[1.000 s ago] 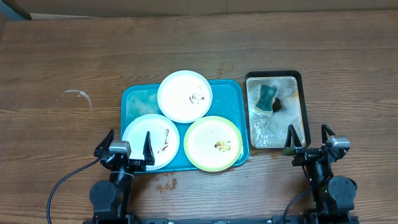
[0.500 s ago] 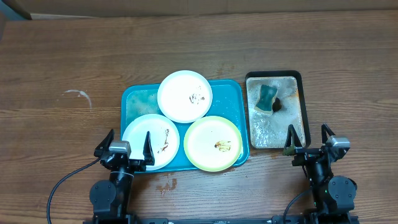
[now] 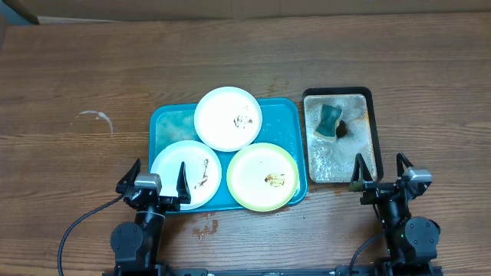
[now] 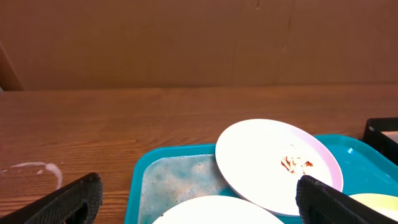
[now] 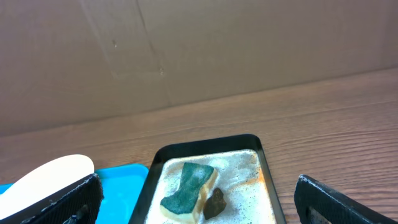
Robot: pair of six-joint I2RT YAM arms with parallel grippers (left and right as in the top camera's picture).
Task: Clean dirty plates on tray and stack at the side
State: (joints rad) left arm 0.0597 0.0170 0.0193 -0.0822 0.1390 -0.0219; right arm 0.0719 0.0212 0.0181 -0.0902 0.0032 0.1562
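Plates [image 3: 228, 117], smeared, sit uncleaned on the teal tray [image 3: 165, 123].
We see left end effector [image 3: 157, 182] and right end effector [image 3: 380, 178] released, empty; next move likely needs the sponge [image 3: 330, 119].

From above we look straight down on the whole table [image 3: 77, 69], with its near edge at the bottom. Our left wrist view sits low and close, facing forward across the teal tray [image 4: 180, 180]. The right does likewise across the black tray [image 5: 205, 142]. Each catches the other's tray at its edge.
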